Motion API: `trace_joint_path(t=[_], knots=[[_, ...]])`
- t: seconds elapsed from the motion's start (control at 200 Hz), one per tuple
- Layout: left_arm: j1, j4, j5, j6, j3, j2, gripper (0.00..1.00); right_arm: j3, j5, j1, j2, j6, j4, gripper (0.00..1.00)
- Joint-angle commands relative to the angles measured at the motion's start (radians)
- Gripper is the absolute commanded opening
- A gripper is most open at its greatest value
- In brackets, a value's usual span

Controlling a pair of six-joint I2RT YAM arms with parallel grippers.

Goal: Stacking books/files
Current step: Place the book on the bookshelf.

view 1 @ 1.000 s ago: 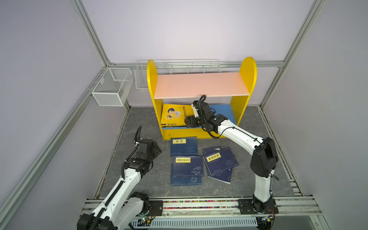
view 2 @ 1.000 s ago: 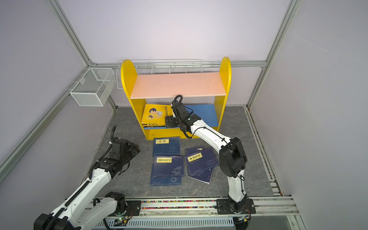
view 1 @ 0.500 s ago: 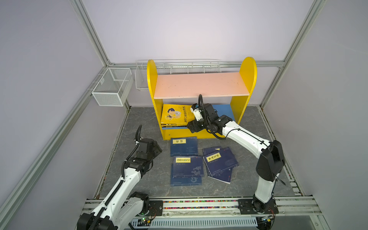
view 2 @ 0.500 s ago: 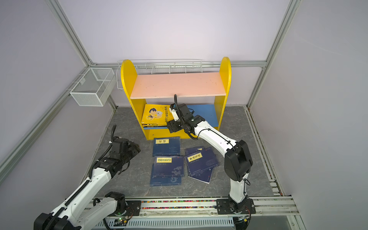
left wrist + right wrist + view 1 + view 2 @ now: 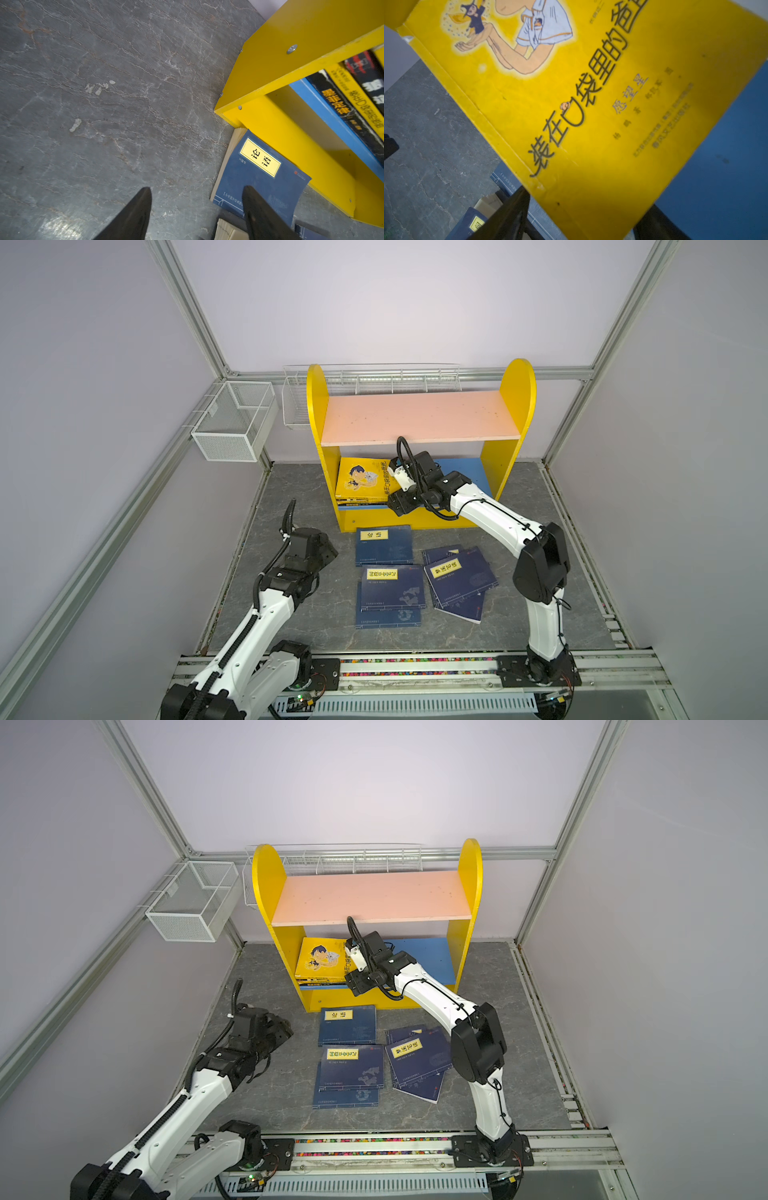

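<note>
Spreads right gripper (image 5: 397, 505) wide at a corner of the yellow cartoon-boy book (image 5: 361, 483), flat atop the stack (image 5: 360, 501) on the bookcase's (image 5: 318, 414) lower shelf (image 5: 469, 472); holds left gripper (image 5: 196, 187) open beside navy books (image 5: 384, 545) on the floor (image 5: 104, 104); risks snagging that cover, dragging it askew.

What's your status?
Left gripper open, empty. Right gripper open by yellow book atop stack in shelf. Navy books on floor. Nothing blocking.

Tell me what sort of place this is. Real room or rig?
Likely a lab robot cell: aluminium frame with plain panel walls, two arms mounted on a front rail, a small yellow shelf and navy books staged as props.
</note>
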Motion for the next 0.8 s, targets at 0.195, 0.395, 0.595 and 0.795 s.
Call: trace_joint_path(t=[0.195, 0.395, 0.595, 0.795], knots=[[0.008, -0.015, -0.022, 0.022, 0.031, 0.005, 0.7, 0.075, -0.056, -0.045, 0.048, -0.071, -0.04, 0.73], [0.007, -0.011, -0.022, 0.022, 0.03, 0.009, 0.7, 0.137, -0.1, -0.045, 0.087, -0.081, -0.071, 0.69], [0.007, -0.008, -0.02, 0.024, 0.028, 0.014, 0.7, 0.176, -0.13, -0.042, 0.119, -0.062, -0.071, 0.66], [0.007, -0.008, -0.02, 0.039, 0.028, 0.013, 0.7, 0.17, -0.12, -0.032, 0.121, -0.044, -0.054, 0.66]])
